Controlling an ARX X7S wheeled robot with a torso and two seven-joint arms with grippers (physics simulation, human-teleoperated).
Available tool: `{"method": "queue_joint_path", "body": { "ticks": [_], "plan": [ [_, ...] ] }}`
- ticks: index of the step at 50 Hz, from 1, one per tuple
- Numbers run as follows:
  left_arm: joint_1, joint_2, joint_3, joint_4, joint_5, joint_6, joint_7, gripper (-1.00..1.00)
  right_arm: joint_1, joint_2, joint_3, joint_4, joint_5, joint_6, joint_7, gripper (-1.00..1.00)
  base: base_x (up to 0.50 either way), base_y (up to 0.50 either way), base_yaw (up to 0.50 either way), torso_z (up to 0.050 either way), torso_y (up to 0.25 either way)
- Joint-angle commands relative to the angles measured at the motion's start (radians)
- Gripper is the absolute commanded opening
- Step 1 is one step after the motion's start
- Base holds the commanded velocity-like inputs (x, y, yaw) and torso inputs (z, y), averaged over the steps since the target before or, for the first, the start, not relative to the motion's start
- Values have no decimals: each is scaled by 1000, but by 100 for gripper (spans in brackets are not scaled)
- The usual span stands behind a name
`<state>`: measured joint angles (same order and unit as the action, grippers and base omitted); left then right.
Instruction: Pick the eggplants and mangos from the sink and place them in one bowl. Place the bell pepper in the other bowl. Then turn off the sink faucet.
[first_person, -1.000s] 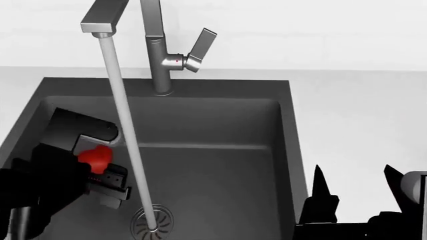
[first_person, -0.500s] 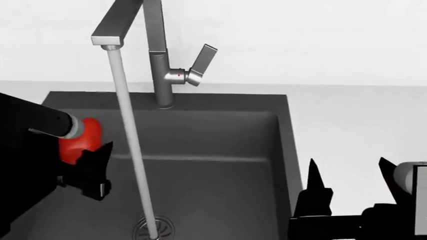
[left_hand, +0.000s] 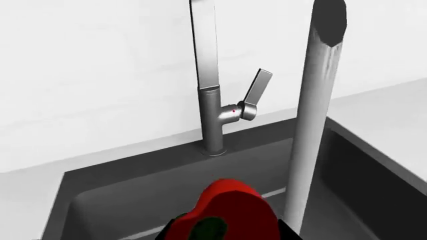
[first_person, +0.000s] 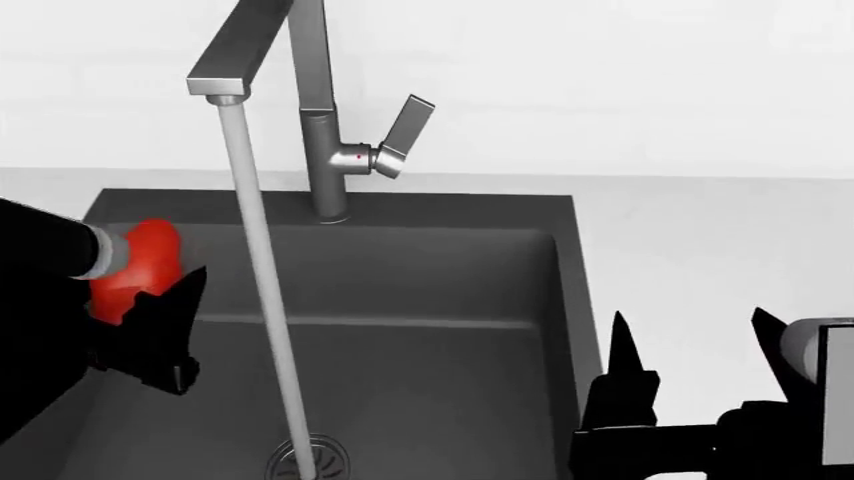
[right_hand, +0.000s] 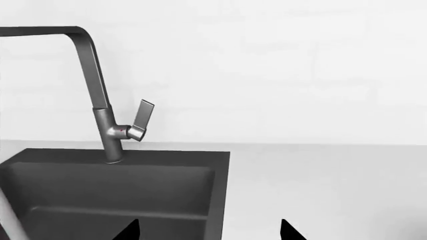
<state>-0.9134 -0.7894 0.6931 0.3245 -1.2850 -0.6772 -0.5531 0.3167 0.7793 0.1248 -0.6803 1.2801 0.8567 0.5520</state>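
My left gripper (first_person: 140, 300) is shut on the red bell pepper (first_person: 134, 265) and holds it high at the left side of the dark grey sink (first_person: 441, 215). The pepper (left_hand: 230, 212) fills the near edge of the left wrist view, its green stem towards the camera. The steel faucet (first_person: 320, 120) stands behind the basin, its lever (first_person: 404, 125) slanted up, and water (first_person: 267, 290) runs down to the drain (first_person: 304, 462). My right gripper (first_person: 694, 345) is open and empty over the sink's right rim. No eggplant or mango shows; the edge of a pale bowl shows at the right.
The light counter (first_person: 707, 260) runs right of the sink and a white wall (first_person: 601, 70) stands behind. The water column (left_hand: 310, 125) passes close beside the pepper in the left wrist view. The faucet (right_hand: 100, 100) shows left of the right gripper's fingers.
My left gripper has risen from the sink floor with the bell pepper and drawn towards the basin's left wall. The view has tilted up slightly. The right gripper has kept its place.
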Motion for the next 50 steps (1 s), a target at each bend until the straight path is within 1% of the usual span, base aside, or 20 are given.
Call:
{"method": "queue_joint_path", "body": {
  "ticks": [1, 5, 7, 9, 12, 17, 27, 36, 50],
  "plan": [
    [31, -36, -50, 76, 35, 77, -18, -100, 1, -10, -4, 0, -30, -10, -18, 100, 0, 0, 0, 0, 0],
    [79, -54, -82, 92, 58, 140, -40, -100, 1, -13, -5, -1, -44, -19, -24, 100, 0, 0, 0, 0, 0],
    [112, -54, -86, 82, 51, 159, -47, -100, -2, -17, -10, -1, -64, -25, -28, 100, 0, 0, 0, 0, 0],
    [128, -52, -72, 78, 85, 165, -45, -100, -2, -24, -13, -6, -86, -37, -30, 100, 0, 0, 0, 0, 0],
    [121, -44, -72, 86, 74, 159, -56, -100, -11, -32, -25, -4, -113, -46, -39, 100, 0, 0, 0, 0, 0],
    [124, -45, -68, 74, 98, 169, -35, -100, -45, -53, -46, 7, -163, -75, -72, 100, 0, 0, 0, 0, 0],
    [125, -64, -86, 68, 101, 184, -28, -100, -14, -41, -65, 6, -167, -57, -63, 100, -161, 110, 0, 0, 0],
    [137, -95, -100, 88, 88, 190, -26, -100, -5, -47, -72, 7, -168, -62, -66, 100, -207, 321, 0, 0, 0],
    [153, -103, -109, 99, 83, 202, -35, -100, -10, -47, -70, 1, -173, -71, -63, 100, -208, 453, 0, 0, 0]
  ]
}}
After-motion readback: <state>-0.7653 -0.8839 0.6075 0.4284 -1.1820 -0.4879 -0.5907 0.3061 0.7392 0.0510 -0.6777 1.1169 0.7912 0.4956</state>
